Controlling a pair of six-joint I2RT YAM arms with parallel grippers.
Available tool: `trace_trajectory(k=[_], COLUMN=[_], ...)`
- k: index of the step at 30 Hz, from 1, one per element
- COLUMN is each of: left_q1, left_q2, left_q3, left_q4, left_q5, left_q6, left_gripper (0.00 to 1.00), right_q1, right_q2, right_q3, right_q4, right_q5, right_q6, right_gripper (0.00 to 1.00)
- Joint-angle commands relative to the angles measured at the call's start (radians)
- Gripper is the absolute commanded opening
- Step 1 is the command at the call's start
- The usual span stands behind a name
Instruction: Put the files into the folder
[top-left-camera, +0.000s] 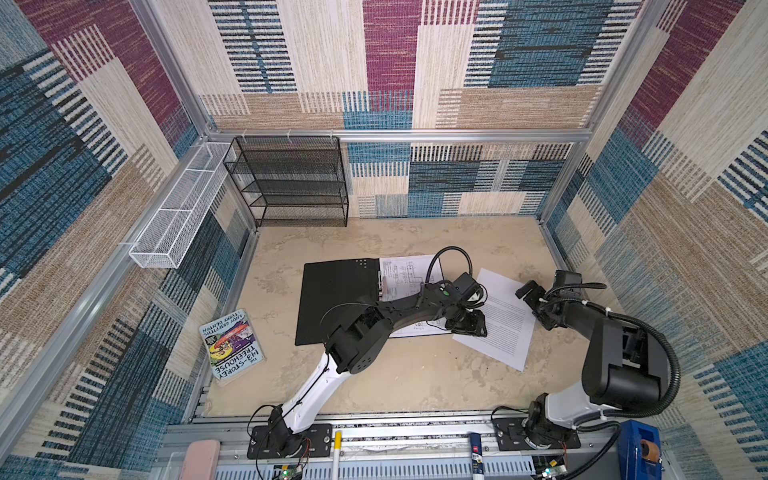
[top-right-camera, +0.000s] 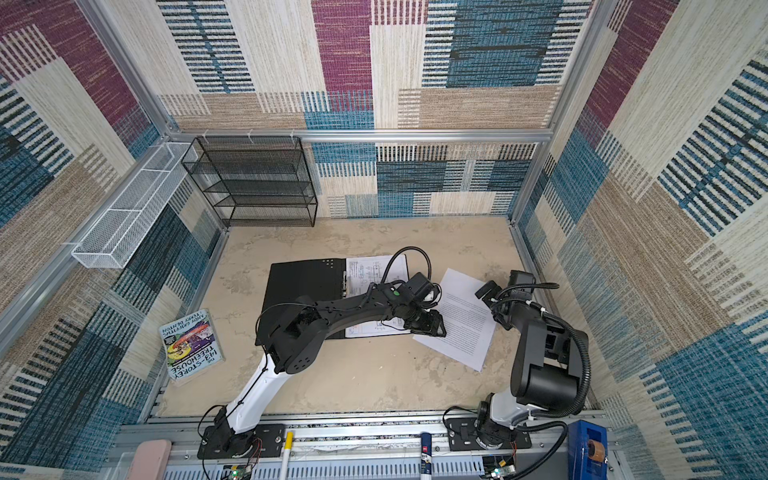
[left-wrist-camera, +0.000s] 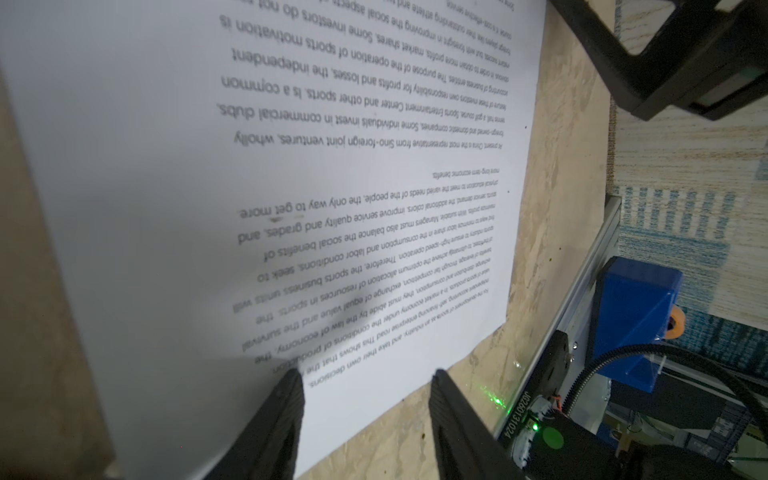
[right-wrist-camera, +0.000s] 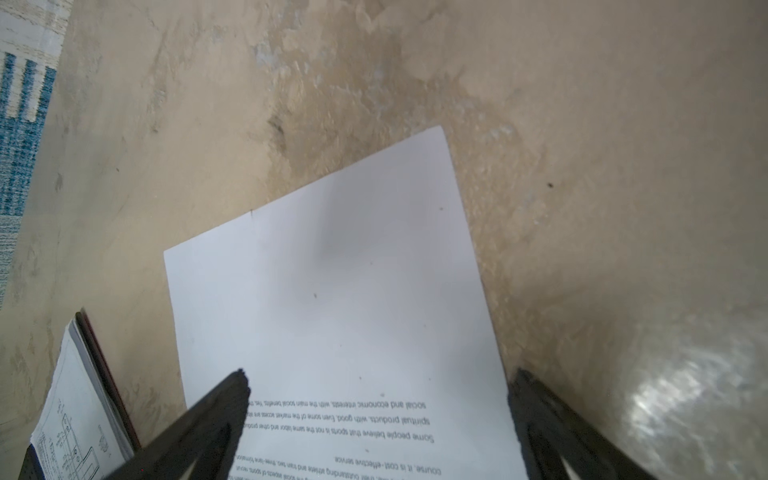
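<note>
The folder (top-left-camera: 336, 299) (top-right-camera: 303, 291) lies open on the table, black inside up. A printed sheet (top-left-camera: 403, 274) (top-right-camera: 374, 270) rests on its right half. To its right a loose sheet of the files (top-left-camera: 503, 328) (top-right-camera: 461, 332) lies flat and askew. My left gripper (top-left-camera: 469, 326) (left-wrist-camera: 365, 374) is open low at this sheet's near-left edge; one finger (left-wrist-camera: 286, 399) is over the paper, the other over bare table. My right gripper (top-left-camera: 525, 293) (right-wrist-camera: 380, 374) hangs wide open over the sheet's far right edge, holding nothing. The right wrist view shows the folder's edge (right-wrist-camera: 108, 374).
A colourful paperback book (top-left-camera: 232, 349) lies at the table's left edge. A black mesh rack (top-left-camera: 291, 183) stands at the back left beside a white mesh basket (top-left-camera: 174, 216) on the wall. A blue box (top-left-camera: 638, 453) sits past the front rail at the right.
</note>
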Motion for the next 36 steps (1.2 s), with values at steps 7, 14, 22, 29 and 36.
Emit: trace_trajectory(k=[7, 14, 22, 29, 36], left_q1=[0.001, 0.001, 0.009, 0.023, 0.032], left_q2=[0.027, 0.037, 0.044, 0.035, 0.024], left_q3=[0.002, 0.007, 0.006, -0.020, -0.049], left_q4=[-0.093, -0.098, -0.105, -0.088, -0.078], left_q5=[-0.070, -0.069, -0.071, -0.065, -0.062], left_q6=[-0.019, -0.033, -0.048, -0.060, -0.059], left_gripper=[0.51, 0.51, 0.51, 0.51, 0.51], right_q1=[0.000, 0.000, -0.001, -0.003, -0.002], right_q2=[0.038, 0.001, -0.100, -0.207, -0.247], right_q3=[-0.063, -0.082, -0.107, -0.136, -0.150], right_q4=[-0.016, -0.018, -0.077, -0.111, -0.149], right_q5=[-0.188, -0.359, -0.418, -0.347, -0.394], right_q6=[-0.017, -0.023, -0.006, 0.036, 0.077], right_gripper=[1.00, 1.00, 1.00, 1.00, 1.00])
